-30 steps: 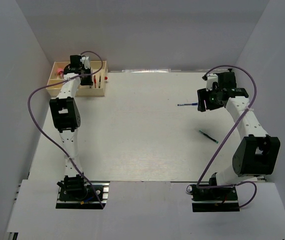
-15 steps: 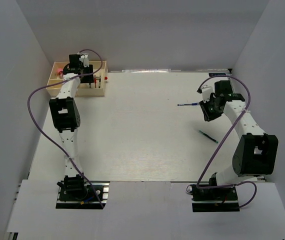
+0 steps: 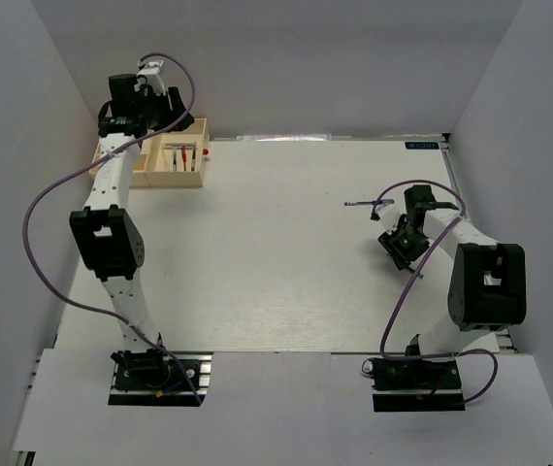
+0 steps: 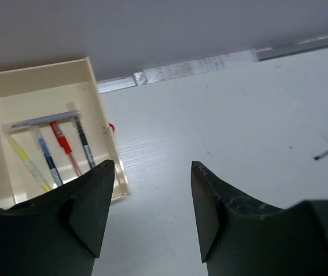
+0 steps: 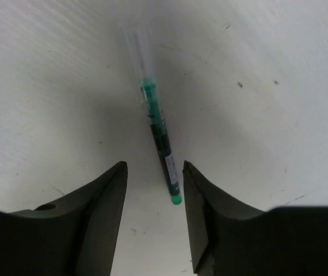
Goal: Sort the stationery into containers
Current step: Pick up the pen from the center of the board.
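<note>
Hovering over the green pen (image 5: 155, 123) lying on the bench (image 5: 267, 57), the right jaws gape astride it, nothing gripped; next they need to drop and pinch. Left jaws hang released near the tray (image 4: 96, 98).

The tray (image 3: 175, 180) is set at the far left corner of the table (image 3: 257, 272), with several pens (image 4: 54, 149) laid in its right compartment. At the right, one loose pen (image 3: 364, 203) is found farther back, and another pen (image 5: 158, 135) nearer, below the right gripper (image 5: 153, 172).

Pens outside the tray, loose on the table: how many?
2. A blue pen lies far right; a green pen lies under the open right claw. Others may be hidden.
</note>
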Action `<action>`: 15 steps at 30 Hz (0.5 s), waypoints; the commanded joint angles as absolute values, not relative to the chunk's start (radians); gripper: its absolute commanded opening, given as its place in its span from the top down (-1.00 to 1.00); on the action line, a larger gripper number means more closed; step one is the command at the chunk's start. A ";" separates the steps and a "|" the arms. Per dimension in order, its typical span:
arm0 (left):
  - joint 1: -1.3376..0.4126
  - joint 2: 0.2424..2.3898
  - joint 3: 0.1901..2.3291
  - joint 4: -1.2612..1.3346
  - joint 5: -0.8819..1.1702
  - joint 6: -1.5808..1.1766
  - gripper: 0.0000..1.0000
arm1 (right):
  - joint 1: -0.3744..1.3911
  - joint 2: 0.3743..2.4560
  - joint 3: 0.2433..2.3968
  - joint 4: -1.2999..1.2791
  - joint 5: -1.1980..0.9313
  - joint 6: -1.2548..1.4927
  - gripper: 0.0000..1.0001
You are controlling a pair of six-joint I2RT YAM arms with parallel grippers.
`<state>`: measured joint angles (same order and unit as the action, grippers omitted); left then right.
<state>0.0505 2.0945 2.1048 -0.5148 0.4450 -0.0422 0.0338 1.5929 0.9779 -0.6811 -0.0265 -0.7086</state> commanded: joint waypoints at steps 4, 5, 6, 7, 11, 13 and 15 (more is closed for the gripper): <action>0.048 1.887 1.870 -0.442 0.658 -0.043 -0.35 | 0.035 1.644 1.009 -0.612 -0.009 -0.761 -0.05; 0.048 1.870 1.852 -0.425 0.678 -0.048 -0.35 | 0.035 1.652 1.014 -0.615 -0.012 -0.765 -0.04; 0.048 1.840 1.836 -0.417 0.711 -0.052 -0.35 | 0.038 1.672 1.015 -0.617 -0.015 -0.767 -0.02; 0.048 1.824 1.807 -0.413 0.728 -0.054 -0.36 | 0.035 1.681 1.019 -0.618 -0.021 -0.775 0.01; 0.048 1.732 1.700 -0.344 0.805 -0.061 -0.40 | 0.038 1.720 1.019 -0.600 -0.025 -0.788 0.16; 0.048 1.671 1.648 -0.318 0.834 -0.063 -0.40 | 0.041 1.738 1.020 -0.600 -0.029 -0.790 0.39; 0.038 1.631 1.577 -0.290 0.844 -0.060 -0.41 | 0.047 1.743 1.016 -0.603 -0.038 -0.785 0.63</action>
